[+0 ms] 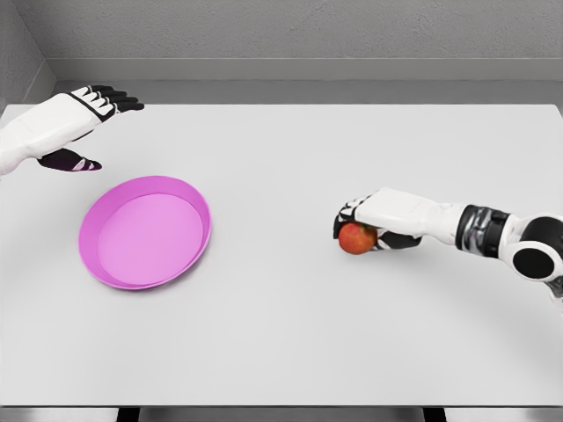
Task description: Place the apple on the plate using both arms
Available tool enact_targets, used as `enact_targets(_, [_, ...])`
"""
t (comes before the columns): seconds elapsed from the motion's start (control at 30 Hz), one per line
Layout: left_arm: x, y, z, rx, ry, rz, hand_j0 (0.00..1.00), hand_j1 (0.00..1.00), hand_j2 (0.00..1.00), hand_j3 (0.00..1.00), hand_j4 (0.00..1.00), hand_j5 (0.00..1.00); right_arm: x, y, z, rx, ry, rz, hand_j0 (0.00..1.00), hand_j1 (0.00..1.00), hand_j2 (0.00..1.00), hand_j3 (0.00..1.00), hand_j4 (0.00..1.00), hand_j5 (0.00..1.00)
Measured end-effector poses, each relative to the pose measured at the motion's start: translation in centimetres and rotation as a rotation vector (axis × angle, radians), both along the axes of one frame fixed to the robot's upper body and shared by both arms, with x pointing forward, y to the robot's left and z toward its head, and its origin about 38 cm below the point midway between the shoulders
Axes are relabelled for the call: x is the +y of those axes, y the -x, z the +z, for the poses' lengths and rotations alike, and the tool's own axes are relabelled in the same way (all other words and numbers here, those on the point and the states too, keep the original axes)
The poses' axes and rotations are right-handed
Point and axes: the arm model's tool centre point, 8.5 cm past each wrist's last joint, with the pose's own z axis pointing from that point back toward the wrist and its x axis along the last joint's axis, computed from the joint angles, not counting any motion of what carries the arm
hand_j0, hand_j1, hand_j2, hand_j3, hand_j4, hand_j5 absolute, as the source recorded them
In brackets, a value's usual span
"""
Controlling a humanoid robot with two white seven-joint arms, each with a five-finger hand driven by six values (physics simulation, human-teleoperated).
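Sitting empty, plate (145, 231); right hand (374, 220) grips apple (356, 238)

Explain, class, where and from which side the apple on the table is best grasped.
Grip the apple around its round middle, coming from the right and above, as the right hand does here: its fingers curl over the top. The fruit sits low on the table, so an overhand wrap probably holds best. The pink plate lies to its left.

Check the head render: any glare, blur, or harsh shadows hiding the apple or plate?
Head view: even, soft light, no glare, sharp throughout. Plate shows only faint shading inside its rim. Apple is partly covered by the right hand, not by shadow. Left hand casts no clear shadow on the table.
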Motion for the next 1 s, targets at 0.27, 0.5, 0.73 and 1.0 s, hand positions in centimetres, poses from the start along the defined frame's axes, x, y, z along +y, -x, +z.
enact_targets(0.27, [0.0,0.0,0.0,0.000,-0.002,0.000,1.00,1.00,1.00,1.00,1.00,1.00,3.9,0.6,-1.0,0.028,-0.018,0.088,0.48,0.48,0.48,0.48,0.48,0.48])
enact_targets(0.5, [0.0,0.0,0.0,0.000,-0.002,0.000,1.00,1.00,1.00,1.00,1.00,1.00,5.3,0.9,-1.6,0.045,-0.022,0.114,1.00,1.00,1.00,1.00,1.00,1.00])
enact_targets(0.73, [-0.1,0.1,0.0,-0.001,-0.002,-0.004,1.00,1.00,1.00,1.00,1.00,1.00,5.2,0.8,-1.4,0.038,-0.025,0.109,1.00,1.00,1.00,1.00,1.00,1.00])
enact_targets(1.0, [-4.3,2.6,-1.0,0.006,0.007,-0.138,1.00,1.00,1.00,1.00,1.00,1.00,-4.4,0.8,1.1,-0.039,-0.013,-0.035,1.00,1.00,1.00,1.00,1.00,1.00])
